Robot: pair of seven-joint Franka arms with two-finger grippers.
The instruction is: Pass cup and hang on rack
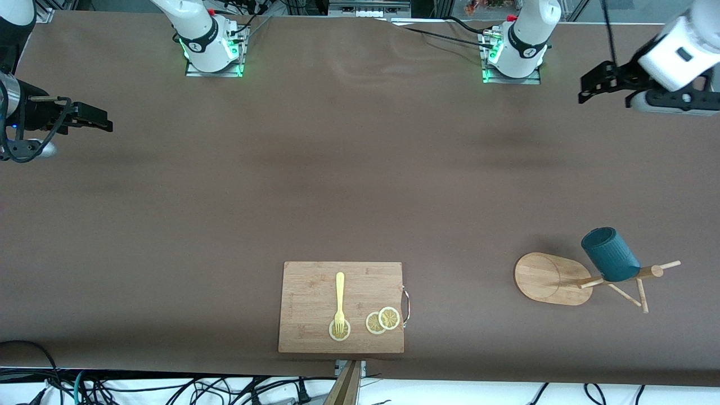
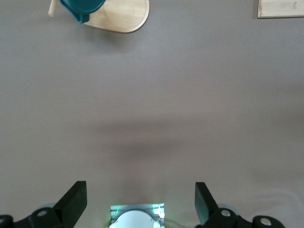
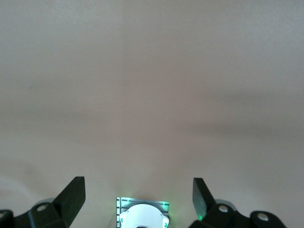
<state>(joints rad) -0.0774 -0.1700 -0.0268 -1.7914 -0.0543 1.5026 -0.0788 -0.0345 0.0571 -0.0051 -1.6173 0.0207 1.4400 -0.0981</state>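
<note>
The dark teal ribbed cup [image 1: 610,254] hangs on a peg of the light wooden rack [image 1: 554,278], which stands near the front camera toward the left arm's end of the table. The left wrist view shows the cup [image 2: 81,7] and the rack's oval base [image 2: 124,16] at the picture's edge. My left gripper [image 1: 585,93] hovers high over the table's edge at the left arm's end, open and empty [image 2: 141,202]. At the right arm's end of the table, my right gripper [image 1: 107,122] is also up in the air, open and empty [image 3: 138,199], over bare brown table.
A rectangular wooden cutting board [image 1: 315,292] lies at the table's front edge in the middle, carrying a yellow fork [image 1: 340,301] and lemon slices [image 1: 382,320]; its corner [image 2: 280,8] shows in the left wrist view. Both arm bases [image 1: 214,50] [image 1: 514,56] stand farthest from the front camera.
</note>
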